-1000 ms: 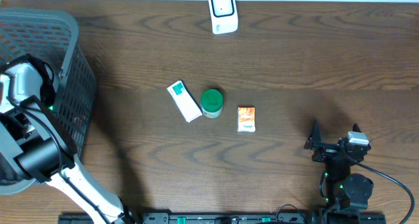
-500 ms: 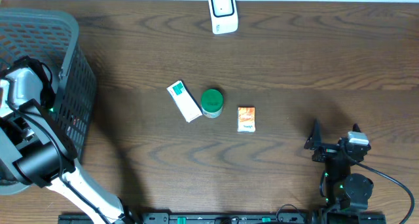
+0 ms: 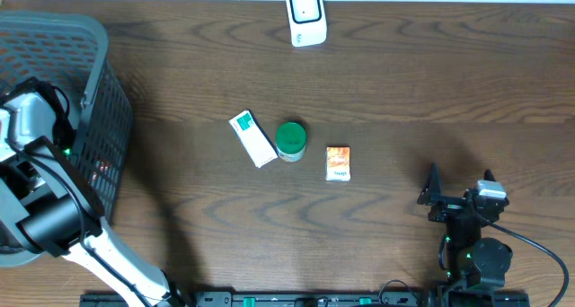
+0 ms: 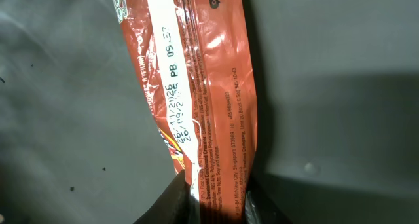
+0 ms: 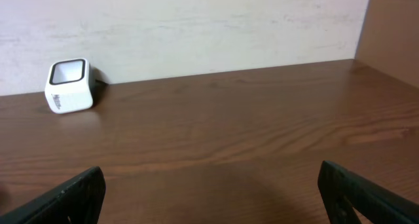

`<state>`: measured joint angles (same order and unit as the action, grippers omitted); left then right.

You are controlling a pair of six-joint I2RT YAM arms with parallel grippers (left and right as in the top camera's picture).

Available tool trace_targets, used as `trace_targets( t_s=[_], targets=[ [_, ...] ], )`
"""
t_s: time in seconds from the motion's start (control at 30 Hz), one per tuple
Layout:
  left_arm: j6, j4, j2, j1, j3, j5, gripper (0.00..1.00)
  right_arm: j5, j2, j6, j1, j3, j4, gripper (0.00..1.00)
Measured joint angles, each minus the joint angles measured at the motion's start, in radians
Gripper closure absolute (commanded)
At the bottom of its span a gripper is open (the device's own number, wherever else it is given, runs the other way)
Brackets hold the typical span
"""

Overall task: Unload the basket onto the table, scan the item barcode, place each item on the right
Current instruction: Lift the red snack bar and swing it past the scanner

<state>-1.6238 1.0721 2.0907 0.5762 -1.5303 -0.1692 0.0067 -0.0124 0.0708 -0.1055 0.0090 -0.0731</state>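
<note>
Brown wood table [image 3: 404,83] from overhead, with a grey mesh basket [image 3: 94,47] at the far left and the left arm [image 3: 43,219] reaching down into it. Can't make out the left gripper itself from up here. White scanner [image 3: 305,15] up at the far edge, then a row mid-table: white-and-green box [image 3: 253,138], green-lidded jar [image 3: 290,140] right beside it, small orange packet [image 3: 338,163] a little further along. Near the front right corner, well apart from all that, the right gripper [image 3: 459,183], spread wide.

Over to the left wrist: left gripper [image 4: 219,201] pinched tight on the bottom edge of a red-orange wrapper [image 4: 203,73], dark fingertips [image 4: 173,198] on either side of it. Printed date code and tiny text running along the wrapper. Grey basket surface behind, so that's the item, down in the basket.

Right wrist: both fingers [image 5: 62,198] far apart at the bottom corners, pointed across bare wood toward the scanner sitting by the pale wall [image 5: 196,21]
</note>
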Motion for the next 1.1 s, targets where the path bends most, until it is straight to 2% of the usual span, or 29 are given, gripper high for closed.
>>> trace_targets(
  t_s=[0.2, 0.33, 0.47, 0.6, 0.7, 0.87, 0.97, 1.1],
  targets=[
    [0.1, -0.019, -0.002, 0.044, -0.09, 0.207, 0.93, 0.0, 0.0, 0.0, 0.0, 0.0, 0.0, 0.01],
    [0.148, -0.122, -0.058, 0.086, -0.184, 0.42, 0.92, 0.0, 0.0, 0.0, 0.0, 0.0, 0.0, 0.01],
    [0.17, -0.343, -0.218, 0.133, -0.241, 0.635, 0.87, 0.0, 0.0, 0.0, 0.0, 0.0, 0.0, 0.01],
    [0.178, -0.646, -0.414, 0.156, -0.266, 0.779, 0.85, 0.0, 0.0, 0.0, 0.0, 0.0, 0.0, 0.01],
    [0.188, -0.726, -0.568, 0.142, -0.275, 0.841, 0.85, 0.0, 0.0, 0.0, 0.0, 0.0, 0.0, 0.01],
    [0.255, -0.724, -0.739, 0.013, -0.278, 0.89, 0.85, 0.0, 0.0, 0.0, 0.0, 0.0, 0.0, 0.01],
    [0.348, -0.697, -0.776, -0.157, -0.278, 0.918, 0.85, 0.0, 0.0, 0.0, 0.0, 0.0, 0.0, 0.01],
    [0.498, -0.553, -0.77, -0.427, -0.278, 0.919, 0.85, 0.0, 0.0, 0.0, 0.0, 0.0, 0.0, 0.01]
  ],
)
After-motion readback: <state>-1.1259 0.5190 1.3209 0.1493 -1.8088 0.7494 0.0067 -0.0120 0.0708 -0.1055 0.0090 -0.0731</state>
